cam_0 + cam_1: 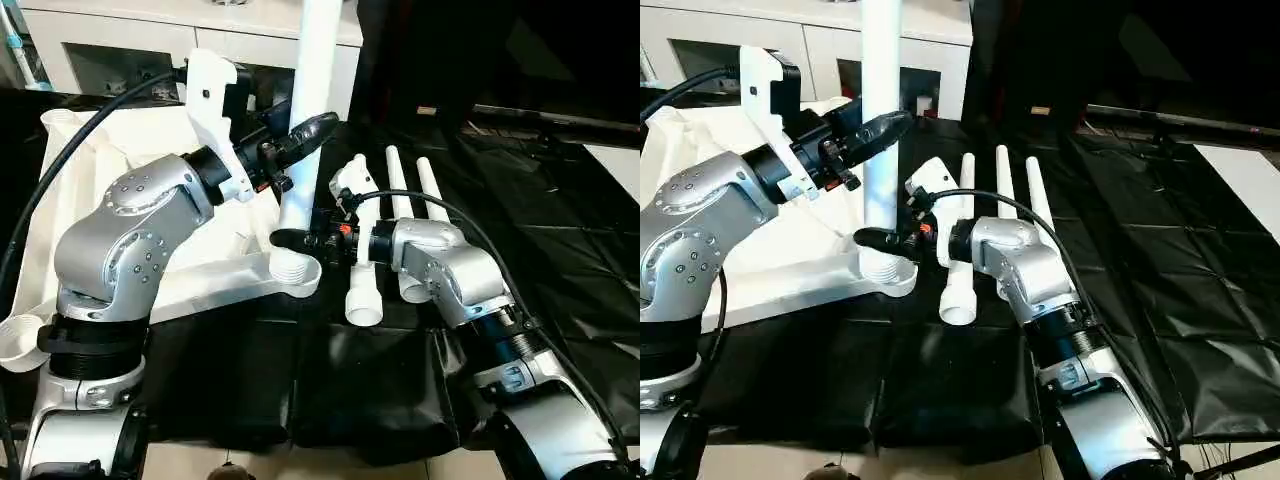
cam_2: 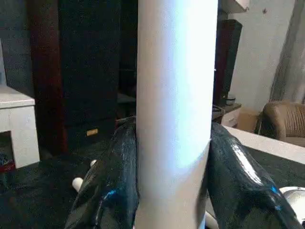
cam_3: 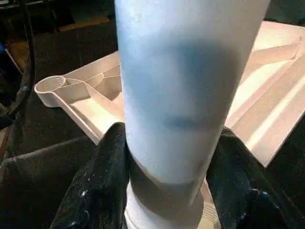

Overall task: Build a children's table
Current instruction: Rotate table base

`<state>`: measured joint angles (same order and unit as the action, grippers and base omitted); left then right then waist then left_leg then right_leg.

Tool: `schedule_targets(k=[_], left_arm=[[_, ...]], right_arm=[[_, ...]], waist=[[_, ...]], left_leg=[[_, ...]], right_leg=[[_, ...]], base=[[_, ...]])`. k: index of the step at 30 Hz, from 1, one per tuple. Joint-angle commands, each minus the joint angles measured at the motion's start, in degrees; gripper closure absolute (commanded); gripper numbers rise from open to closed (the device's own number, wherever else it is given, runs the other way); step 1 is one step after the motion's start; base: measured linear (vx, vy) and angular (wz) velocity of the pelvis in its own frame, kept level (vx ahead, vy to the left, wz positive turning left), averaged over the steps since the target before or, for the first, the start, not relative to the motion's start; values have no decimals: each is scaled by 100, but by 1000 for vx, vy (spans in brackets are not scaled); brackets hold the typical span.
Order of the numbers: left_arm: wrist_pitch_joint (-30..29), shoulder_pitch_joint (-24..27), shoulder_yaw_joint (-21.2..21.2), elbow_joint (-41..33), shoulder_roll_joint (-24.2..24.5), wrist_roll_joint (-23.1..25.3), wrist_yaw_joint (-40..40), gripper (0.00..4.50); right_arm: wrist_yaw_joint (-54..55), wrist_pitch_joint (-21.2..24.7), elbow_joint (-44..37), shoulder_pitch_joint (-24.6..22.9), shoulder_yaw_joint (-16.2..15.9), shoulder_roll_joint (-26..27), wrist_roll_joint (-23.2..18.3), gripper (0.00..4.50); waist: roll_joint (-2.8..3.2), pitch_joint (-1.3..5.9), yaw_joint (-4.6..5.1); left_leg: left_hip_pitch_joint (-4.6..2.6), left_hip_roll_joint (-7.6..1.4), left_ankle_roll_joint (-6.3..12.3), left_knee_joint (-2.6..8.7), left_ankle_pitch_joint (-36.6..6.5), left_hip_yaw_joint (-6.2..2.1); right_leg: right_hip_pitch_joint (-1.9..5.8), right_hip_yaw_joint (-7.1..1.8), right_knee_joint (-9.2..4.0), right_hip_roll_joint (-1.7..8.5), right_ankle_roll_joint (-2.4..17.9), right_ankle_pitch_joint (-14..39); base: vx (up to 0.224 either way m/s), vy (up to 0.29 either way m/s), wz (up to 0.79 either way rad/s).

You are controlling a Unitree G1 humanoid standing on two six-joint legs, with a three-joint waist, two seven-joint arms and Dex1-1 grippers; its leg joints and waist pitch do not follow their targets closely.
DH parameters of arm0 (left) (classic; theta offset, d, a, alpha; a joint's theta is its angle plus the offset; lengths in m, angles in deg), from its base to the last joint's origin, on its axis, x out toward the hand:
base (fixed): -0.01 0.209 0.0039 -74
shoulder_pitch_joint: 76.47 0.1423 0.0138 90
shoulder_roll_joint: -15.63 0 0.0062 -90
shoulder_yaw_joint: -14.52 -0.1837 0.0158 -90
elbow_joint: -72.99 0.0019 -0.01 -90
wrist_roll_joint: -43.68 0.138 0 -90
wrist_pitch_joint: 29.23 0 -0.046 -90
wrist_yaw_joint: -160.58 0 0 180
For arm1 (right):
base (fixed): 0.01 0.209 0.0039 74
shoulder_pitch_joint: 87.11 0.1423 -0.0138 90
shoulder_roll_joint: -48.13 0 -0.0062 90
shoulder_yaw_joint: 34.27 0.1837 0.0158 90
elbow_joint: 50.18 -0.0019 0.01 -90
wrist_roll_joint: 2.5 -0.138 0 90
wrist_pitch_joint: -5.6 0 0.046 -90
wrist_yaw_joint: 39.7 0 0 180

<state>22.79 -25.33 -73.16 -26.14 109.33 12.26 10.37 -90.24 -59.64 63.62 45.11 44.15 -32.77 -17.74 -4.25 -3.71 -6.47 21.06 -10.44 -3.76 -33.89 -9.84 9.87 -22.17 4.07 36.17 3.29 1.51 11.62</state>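
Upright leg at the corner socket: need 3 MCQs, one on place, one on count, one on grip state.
1. Where does the upright leg stand?
A. In the near corner socket of the tabletop
B. Flat on the black sheet
C. On the cabinet

2. How many spare legs lie on the black sheet?
A. One
B. Three
C. Five

3. How is the upright leg held?
A. By the left gripper alone
B. By neither gripper
C. Left gripper high up, right gripper near its base

Answers: 1 A, its threaded foot meets the socket. 2 B, three white tubes lie side by side. 3 C, both wrist views show fingers on either side of the tube.
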Motion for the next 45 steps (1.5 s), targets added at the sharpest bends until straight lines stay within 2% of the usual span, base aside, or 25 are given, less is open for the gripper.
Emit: schedule_targets(k=[1, 3, 4, 5, 6, 8, 10, 12, 13, 14, 16, 17, 18, 21, 24, 27, 31, 39, 40, 41, 43, 45], left_arm=[[-95, -88, 8, -108, -24, -53, -7, 277], [-307, -81, 47, -116, -18, -158, -44, 277], [-347, -80, 57, -117, -18, -179, -55, 207], [-520, -107, 207, -82, -85, -436, -49, 207], [-532, -109, 217, -82, -88, -458, -43, 204], [-618, -68, 356, -192, -66, -945, 354, 194], [-583, -39, 409, -235, -48, -1144, 581, 165], [-658, 93, 326, -420, 159, -1382, 1110, 158], [-703, 154, 269, -506, 261, -1430, 1328, 158], [-763, 184, 232, -537, 329, -1458, 1458, 158], [-804, 139, 205, -426, 356, -1362, 1416, 158], [-811, 116, 202, -373, 358, -1344, 1386, 158], [-787, 85, 175, -288, 371, -1276, 1356, 186], [-735, 60, 108, -193, 391, -1190, 1331, 194], [-688, 53, 52, -156, 427, -1115, 1286, 232], [-685, 36, -34, -81, 477, -917, 1225, 241], [-749, 5, 63, -38, 425, -1031, 1204, 270], [-684, -104, 224, 82, 354, -1081, 1082, 277], [-670, -116, 237, 82, 344, -1071, 1060, 277], [-664, -123, 244, 76, 338, -1069, 1044, 277], [-638, -126, 245, 65, 331, -1051, 1026, 277], [-616, -125, 274, 45, 297, -1057, 976, 277]], right_arm=[[-71, -45, 39, -32, 94, -23, -32, 264], [-121, -70, 38, -31, 108, -56, -50, 265], [-129, -75, 38, -31, 109, -61, -53, 265], [-185, -104, 35, -28, 119, -90, -73, 265], [-190, -107, 35, -28, 119, -92, -75, 265], [-463, -171, -19, -36, 82, -195, -121, 265], [-641, -193, -63, -44, 42, -258, -147, 265], [-904, -193, -159, -69, -35, -367, -173, 266], [-1023, -185, -206, -80, -68, -418, -184, 266], [-1138, -187, -247, -92, -99, -468, -194, 266], [-1322, -182, -311, -118, -155, -550, -205, 266], [-1361, -186, -315, -122, -164, -564, -204, 266], [-1445, -185, -340, -141, -195, -595, -207, 266], [-1608, -212, -389, -188, -277, -664, -185, 266], [-1670, -204, -424, -207, -303, -694, -156, 266], [-1738, -210, -448, -219, -349, -735, -111, 266], [-1744, -231, -441, -225, -351, -745, -100, 266], [-1545, -345, -335, -177, -266, -696, -34, 266], [-1510, -320, -294, -147, -217, -671, -64, 231], [-1473, -326, -262, -125, -193, -659, -63, 231], [-1428, -326, -232, -104, -162, -638, -69, 194], [-1175, -462, -160, -79, -134, -573, 44, 187]], waist=[[80, 419, 1], [82, 423, 4], [89, 417, 8], [89, 418, 5], [89, 417, 3], [75, 417, -7], [83, 417, -17], [93, 417, -20], [88, 413, -12], [109, 405, -5], [103, 404, 0], [138, 404, -10], [131, 403, -9], [115, 401, -16], [111, 406, -18], [112, 412, -15], [117, 417, -14], [114, 415, -20], [110, 413, -19], [113, 416, -21], [110, 417, -14], [111, 418, -14]], left_leg=[[-75, -280, -226, 366, -665, -87], [-78, -279, -225, 361, -649, -84], [-75, -278, -226, 364, -674, -84], [-76, -275, -236, 361, -711, -80], [-75, -274, -244, 360, -708, -80], [-76, -274, -232, 362, -733, -82], [-72, -270, -197, 355, -730, -78], [-74, -274, -174, 360, -706, -88], [-73, -277, -147, 365, -710, -88], [-77, -276, -149, 368, -728, -84], [-82, -282, -160, 371, -780, -87], [-93, -285, -190, 368, -835, -89], [-102, -284, -195, 367, -883, -82], [-90, -286, -230, 376, -968, -95], [-90, -287, -225, 372, -933, -98], [-86, -282, -203, 365, -868, -95], [-84, -282, -203, 360, -825, -93], [-88, -282, -209, 359, -864, -93], [-87, -282, -207, 361, -875, -94], [-86, -285, -204, 359, -850, -96], [-79, -285, -203, 358, -835, -94], [-86, -282, -218, 357, -824, -92]], right_leg=[[289, -332, -346, 502, 940, 467], [287, -329, -336, 496, 969, 395], [287, -329, -343, 498, 988, 417], [290, -329, -345, 502, 998, 464], [291, -328, -344, 504, 1013, 468], [291, -327, -352, 498, 1029, 484], [292, -327, -353, 501, 1042, 479], [299, -323, -341, 497, 1032, 455], [297, -322, -341, 493, 1034, 450], [284, -323, -342, 485, 1031, 457], [287, -325, -351, 489, 1031, 518], [280, -329, -360, 499, 1033, 583], [271, -329, -371, 492, 1035, 624], [285, -327, -381, 497, 992, 794], [285, -328, -378, 499, 983, 762], [289, -326, -374, 492, 1009, 664], [290, -324, -355, 493, 1078, 536], [289, -325, -365, 500, 1073, 638], [289, -324, -367, 500, 1067, 651], [291, -324, -360, 501, 1073, 614], [290, -322, -355, 499, 1074, 570], [287, -321, -357, 501, 1075, 582]], base=[[0, 0, 0], [0, 0, 0], [0, 0, 0], [0, 0, 0], [0, 0, 0], [0, 0, 0], [0, 0, 0], [0, 0, 0], [0, 0, 0], [0, 0, 0], [0, 0, 0], [0, 0, 0], [0, 0, 0], [0, 0, 0], [0, 0, 0], [0, 0, 0], [0, 0, 0], [0, 0, 0], [0, 0, 0], [0, 0, 0], [0, 0, 0], [0, 0, 0]])
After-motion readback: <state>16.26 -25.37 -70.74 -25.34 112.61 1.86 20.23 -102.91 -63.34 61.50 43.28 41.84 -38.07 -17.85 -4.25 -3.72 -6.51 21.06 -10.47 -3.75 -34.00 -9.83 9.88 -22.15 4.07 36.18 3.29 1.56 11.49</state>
